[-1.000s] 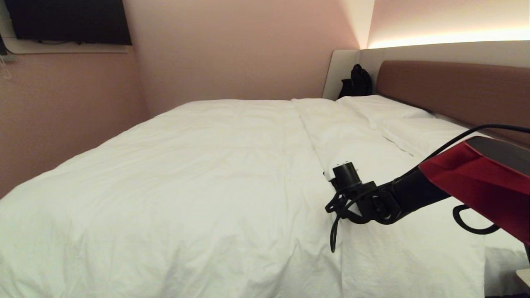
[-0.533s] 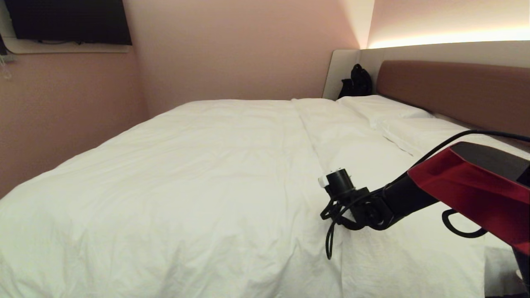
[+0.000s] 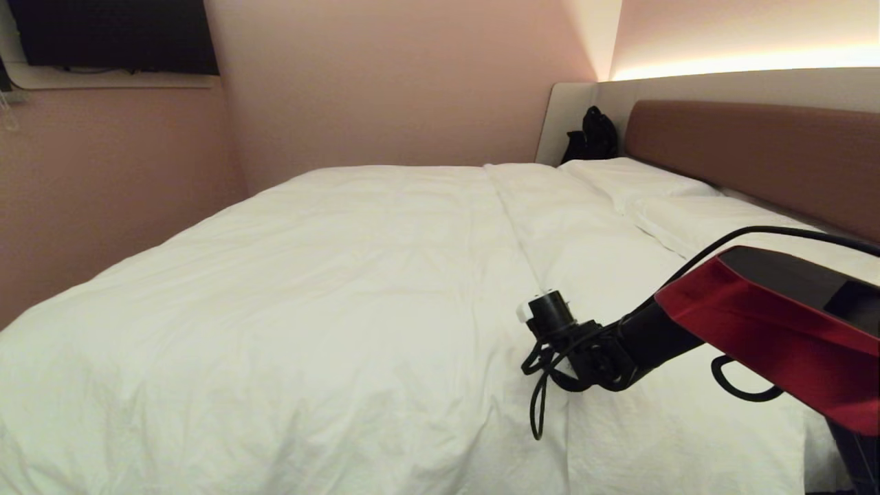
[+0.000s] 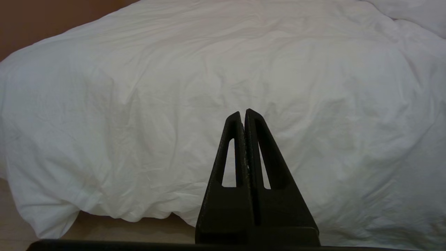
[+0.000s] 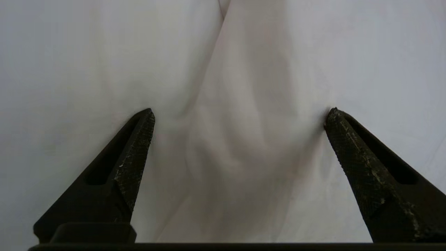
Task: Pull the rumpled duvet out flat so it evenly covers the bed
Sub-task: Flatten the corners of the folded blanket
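The duvet lies mostly flat on the bed, but the right tool, spread wide, presses around a remaining fold under it, while the left tool is pressed together.

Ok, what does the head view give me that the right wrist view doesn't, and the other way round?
Only the head view shows the whole bed: the brown headboard, the pillows, a black bag in the corner, and the right arm reaching over the duvet's edge. Only the right wrist view shows the right pincer, jaws wide open, fingertips pressed against white fabric either side of a raised fold. Both show the white duvet.
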